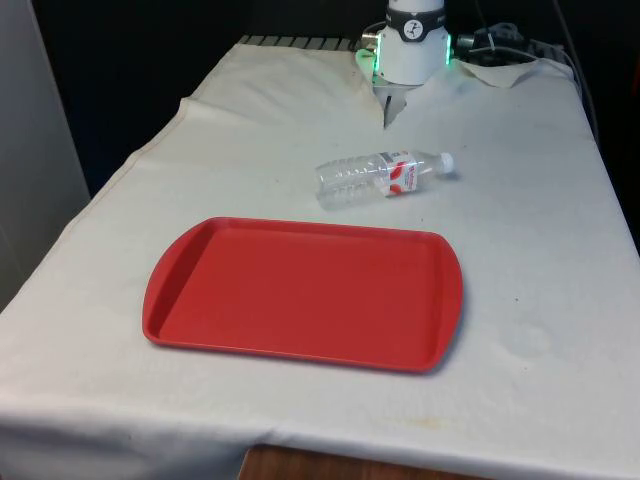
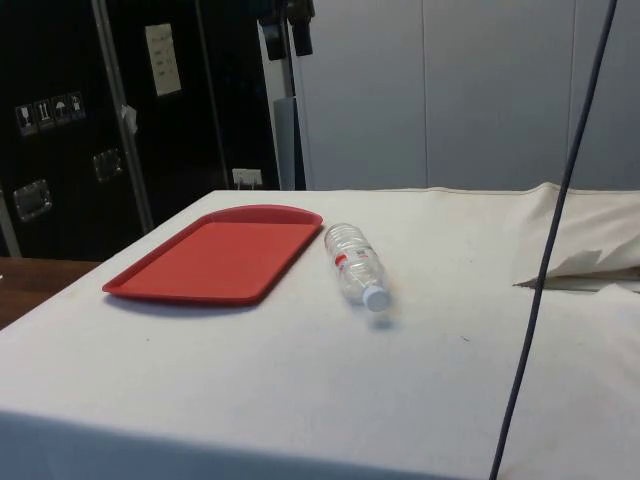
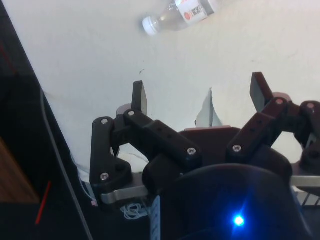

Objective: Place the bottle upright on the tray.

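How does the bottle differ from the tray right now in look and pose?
The bottle is clear plastic with a white cap and a red-and-white label; the tray is solid red. The bottle is round and lies on its side; the tray is flat, rectangular with rounded corners. The bottle is smaller than the tray. Both rest on the white cloth, apart, untouched.

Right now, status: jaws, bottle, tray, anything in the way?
Gripper empty, jaws wide open, high above the cloth. Clear water bottle lying on its side beside the red tray, not on it. Tray bare, nothing between them.
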